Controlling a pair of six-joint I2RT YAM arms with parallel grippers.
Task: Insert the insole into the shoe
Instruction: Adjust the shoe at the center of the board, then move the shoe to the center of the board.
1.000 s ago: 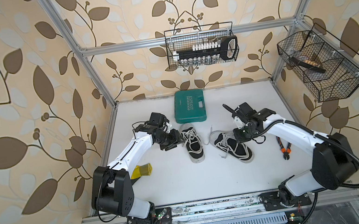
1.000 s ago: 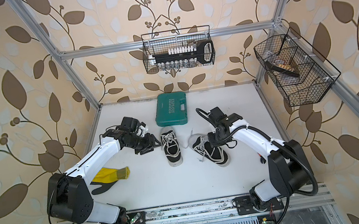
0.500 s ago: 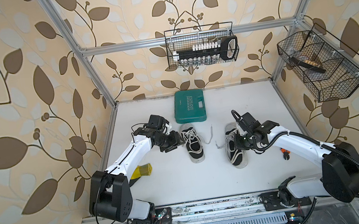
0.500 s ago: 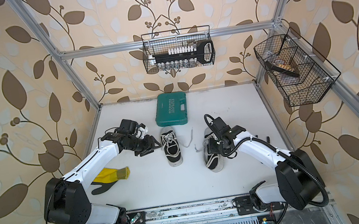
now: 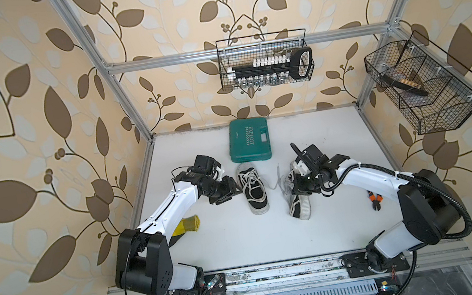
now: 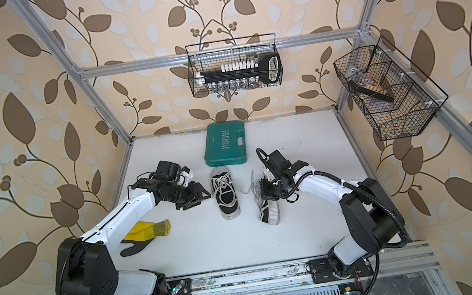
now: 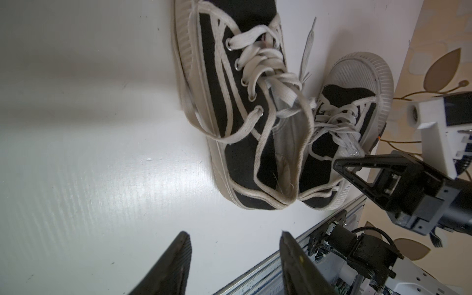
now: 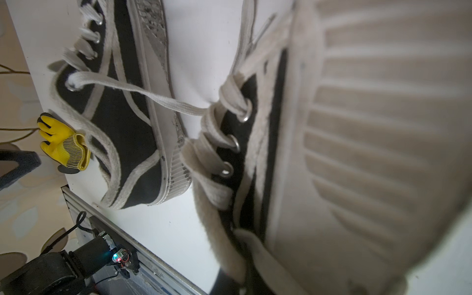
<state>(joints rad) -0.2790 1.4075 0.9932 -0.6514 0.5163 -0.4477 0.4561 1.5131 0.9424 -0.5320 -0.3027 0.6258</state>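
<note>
Leaf-papered walls ring the white worktop (image 5: 228, 245): right tool (image 5: 294, 186) clamped on the tipped black canvas sneaker (image 5: 300, 208), left tool (image 5: 232, 194) half-spread, empty, just beside the upright sneaker (image 5: 255, 195). No insole identifiable.

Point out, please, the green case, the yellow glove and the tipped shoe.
green case (image 5: 249, 139): in a top view, lid centre.
yellow glove (image 6: 148, 230): in a top view, yellow part.
tipped shoe (image 5: 300, 210): in a top view, heel end.

Twin overhead views of whole table (image 5: 229, 252); wrist cameras near the shoe (image 7: 357, 74)
</note>
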